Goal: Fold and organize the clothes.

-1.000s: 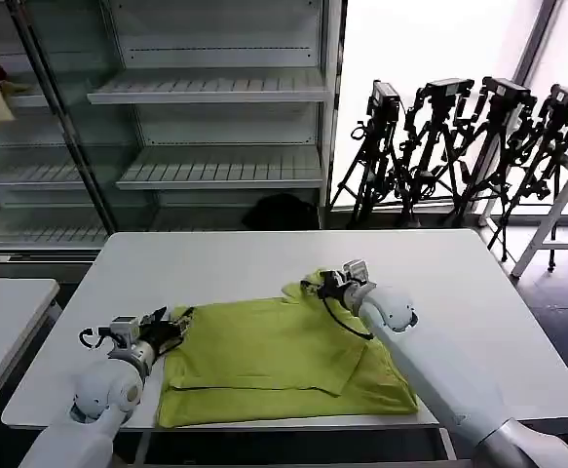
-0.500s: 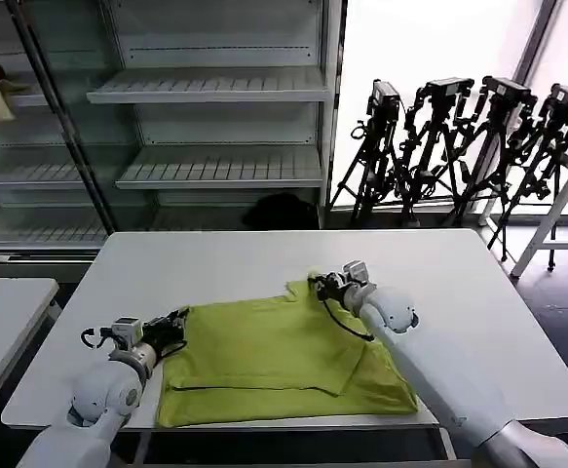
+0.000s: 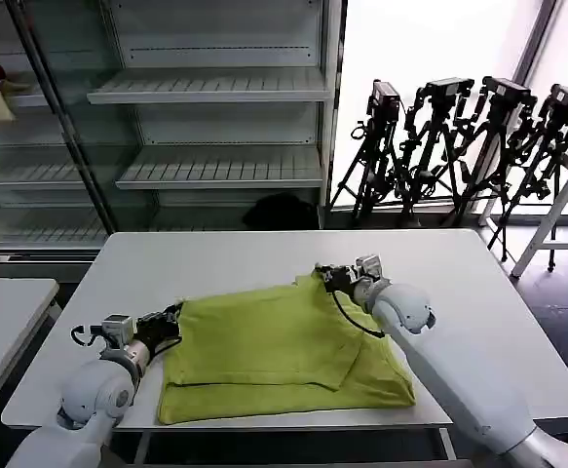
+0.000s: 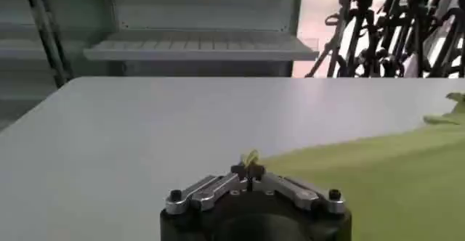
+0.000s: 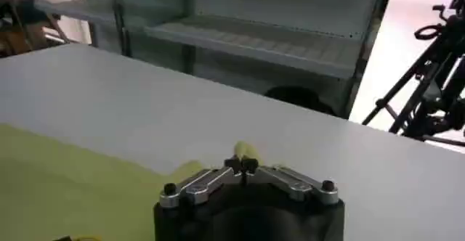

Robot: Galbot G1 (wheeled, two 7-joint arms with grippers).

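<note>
My left pincer [image 3: 173, 319] is clamped on the left corner of the T-shirt [image 3: 274, 356]; my right pincer [image 3: 324, 276] is pinched on its far right corner, both with fingers fully closed. The garment lies partly folded across the tabletop [image 3: 215, 255], nearer its front edge. Step in hand: a fold. Next, I judge, both corners must travel together, keeping the fabric taut.

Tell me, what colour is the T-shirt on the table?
The T-shirt is lime yellow-green, clearest in the head view.
</note>
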